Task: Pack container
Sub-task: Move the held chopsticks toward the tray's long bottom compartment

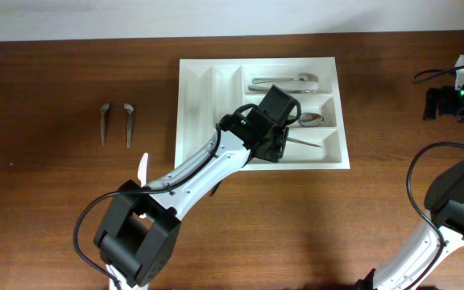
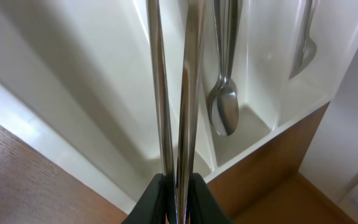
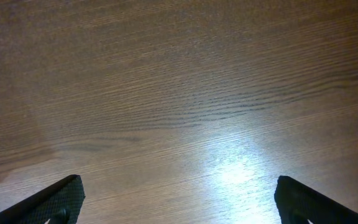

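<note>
Lying at the far left of the table (image 1: 47, 201), a pair of loose steel pieces (image 1: 128, 125) rests side by side, handles running toward and away from the robot, well apart from the container (image 1: 196, 105). The container sits at the table's middle, its two narrow upright compartments on its left side and its three long compartments stacked on its right. The left gripper (image 1: 279, 141) reaches in from the lower left and hangs over the nearest long compartment, so the container lies directly beneath the jaws. In the left wrist view that gripper (image 2: 174, 186) is clenched on the slim steel cutlery (image 2: 157, 81), which shows as two narrow strips; I cannot tell whether they are one piece or two. Its long axis runs straight out from the fingertips and along the compartment, parallel to the white divider wall (image 2: 73, 93), so in my judgement the coming move is a lowering and letting go, not a turn. A spoon (image 2: 224, 112) already lies in the middle compartment next door, and more cutlery (image 1: 284, 82) fills the farthest one. Further right, the right arm (image 1: 457, 201) stands well clear of the container. The right gripper (image 3: 179, 205) is spread wide, holding nothing, over bare wood. The left arm is plainly the nearer one.
</note>
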Robot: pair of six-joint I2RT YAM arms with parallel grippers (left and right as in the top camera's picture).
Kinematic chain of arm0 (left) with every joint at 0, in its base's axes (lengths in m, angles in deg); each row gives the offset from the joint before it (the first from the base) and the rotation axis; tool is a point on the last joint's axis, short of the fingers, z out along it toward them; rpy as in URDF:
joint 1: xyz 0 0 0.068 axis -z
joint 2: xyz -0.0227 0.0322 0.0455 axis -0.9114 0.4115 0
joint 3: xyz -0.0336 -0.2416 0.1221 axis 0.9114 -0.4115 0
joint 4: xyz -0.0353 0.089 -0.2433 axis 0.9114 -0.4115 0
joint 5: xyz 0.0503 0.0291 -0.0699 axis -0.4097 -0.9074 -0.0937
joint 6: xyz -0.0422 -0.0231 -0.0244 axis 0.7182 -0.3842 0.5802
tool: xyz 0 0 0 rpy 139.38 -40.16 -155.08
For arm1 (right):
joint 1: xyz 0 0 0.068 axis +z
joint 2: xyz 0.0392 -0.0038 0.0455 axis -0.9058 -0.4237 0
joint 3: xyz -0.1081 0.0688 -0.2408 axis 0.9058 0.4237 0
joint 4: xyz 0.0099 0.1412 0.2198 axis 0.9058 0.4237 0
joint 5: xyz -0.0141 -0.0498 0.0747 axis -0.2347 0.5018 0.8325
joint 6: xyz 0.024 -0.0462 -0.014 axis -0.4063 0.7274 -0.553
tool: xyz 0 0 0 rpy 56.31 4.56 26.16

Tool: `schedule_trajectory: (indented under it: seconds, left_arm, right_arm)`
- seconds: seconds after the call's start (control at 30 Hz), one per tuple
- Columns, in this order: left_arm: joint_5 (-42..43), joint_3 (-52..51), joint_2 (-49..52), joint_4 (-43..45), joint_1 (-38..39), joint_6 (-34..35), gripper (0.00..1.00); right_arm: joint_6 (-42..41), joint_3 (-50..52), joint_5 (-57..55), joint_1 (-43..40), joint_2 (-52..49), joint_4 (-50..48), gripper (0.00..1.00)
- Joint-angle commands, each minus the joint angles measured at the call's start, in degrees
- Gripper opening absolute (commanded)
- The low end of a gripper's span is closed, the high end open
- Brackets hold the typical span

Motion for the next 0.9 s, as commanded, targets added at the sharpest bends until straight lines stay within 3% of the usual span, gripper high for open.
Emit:
schedule_trajectory:
  seconds: [0.0,0.3,0.6,0.8,0.87]
  left_arm:
    - [-1.97,0.94,1.05,-0.02,-0.17,0.79,0.08]
    - [0.15,0.94,3.91,-0.61,-0.17,0.28,0.08]
    - [0.87,0.94,3.91,4.57,-0.33,-20.68,0.02]
    - [1.95,0.94,3.91,5.92,-0.33,-22.18,0.02]
    - [3.45,0.96,3.91,11.17,-0.35,-31.71,0.02]
  right_arm:
    - [-0.59,0.37,0.35,-0.33,-0.31,0.00,0.99]
    - [-0.59,0.37,0.35,-0.33,-0.31,0.00,0.99]
    - [-0.59,0.37,0.35,-0.33,-0.31,0.00,0.99]
    - [-0.59,0.37,0.35,-0.33,-0.31,0.00,0.99]
    - [-0.59,0.37,0.35,-0.33,-0.31,0.00,0.99]
